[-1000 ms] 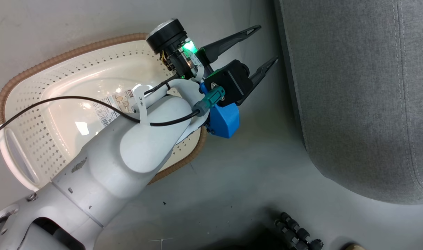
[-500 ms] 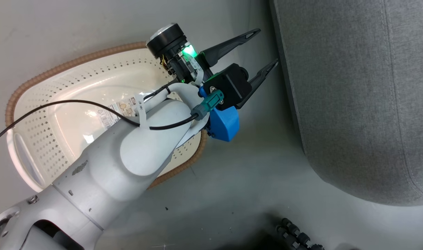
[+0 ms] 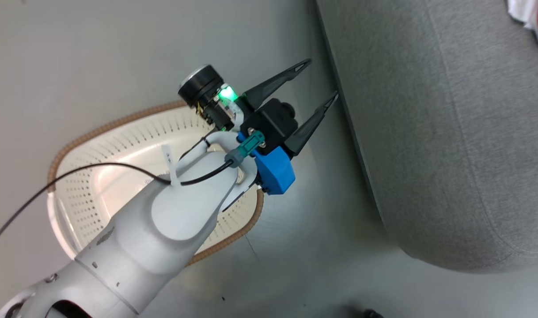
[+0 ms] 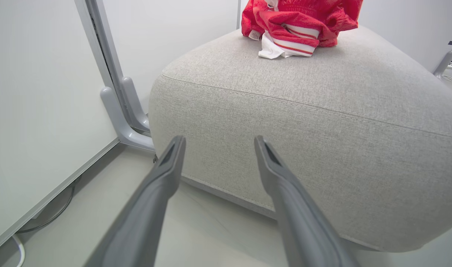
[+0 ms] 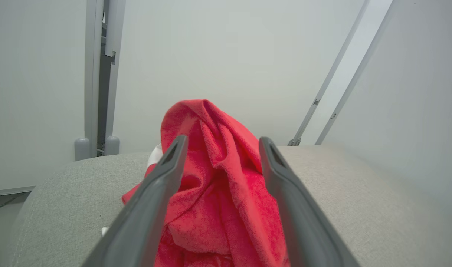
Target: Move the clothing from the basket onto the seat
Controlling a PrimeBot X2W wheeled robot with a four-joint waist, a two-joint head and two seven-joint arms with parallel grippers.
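The left arm [image 3: 163,229] reaches from the lower left of the head view up and to the right, its pale forearm crossing above the basket [image 3: 114,127]. The left gripper [image 3: 320,79] hangs over the floor [image 3: 322,247] between the basket and the seat [image 3: 428,132], fingers spread wide with nothing between them, pointing at the seat's side. In its wrist view the tips are level with the cushion's front face. The clothing [image 4: 296,22] lies heaped on top of the seat, well away from that gripper. The right gripper [image 5: 222,141] is over the seat top, fingers spread just as wide with a red peak of the clothing between them; whether the cloth touches them I cannot tell.
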